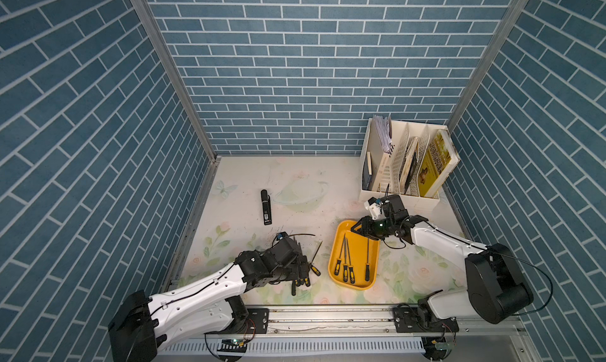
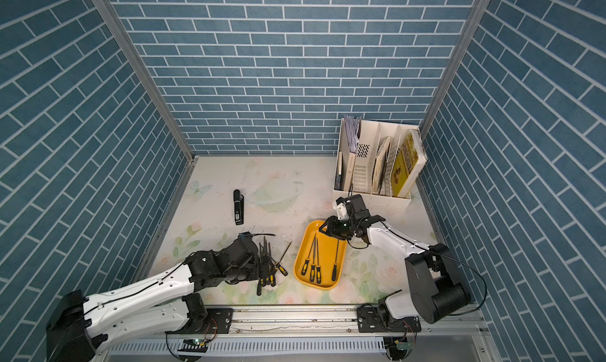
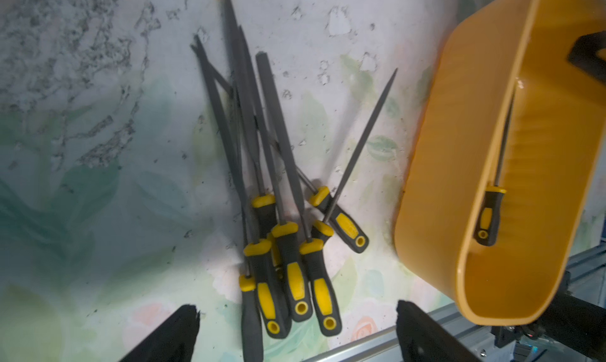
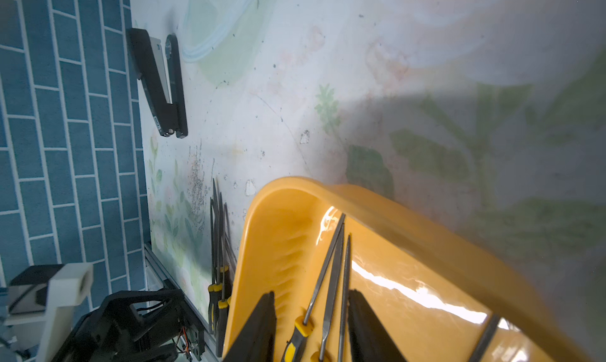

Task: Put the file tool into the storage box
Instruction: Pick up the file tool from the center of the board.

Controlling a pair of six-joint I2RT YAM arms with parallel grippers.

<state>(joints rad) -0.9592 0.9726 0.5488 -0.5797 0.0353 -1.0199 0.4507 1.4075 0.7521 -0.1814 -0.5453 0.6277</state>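
1. Seen from above: a floral table [image 1: 311,186] inside blue brick-pattern walls, w/ two white-and-black robot arms reaching in from the near edge.
2. The storage box [image 1: 359,258], a shallow yellow-orange tray, sat on the table right of centre, long side running near to far.
3. Four files lay inside it, handles toward the near end: a group of three [image 1: 344,262] close together on the left, and a single file [image 1: 367,262] apart on the right.
4. A pile of files [image 3: 278,212], black-and-yellow handles, lay on the table just left of the box, not touching it. One thin file [image 3: 360,140] slanted off the pile's box side.
5. The left gripper [image 3: 296,306] hung over the pile's handle end, jaws spread wide, nothing held.
6. The right gripper [image 4: 311,293] hung over the box's far end. Its jaws stood a modest way apart, well under half of what the left showed, gripping nothing. The three files' shafts showed in the gap, lying on the box floor.
7. A black stapler [image 1: 266,208] lay alone further back on the left.
8. A white divided book rack [image 1: 398,198] w/ books stood in the far right corner.
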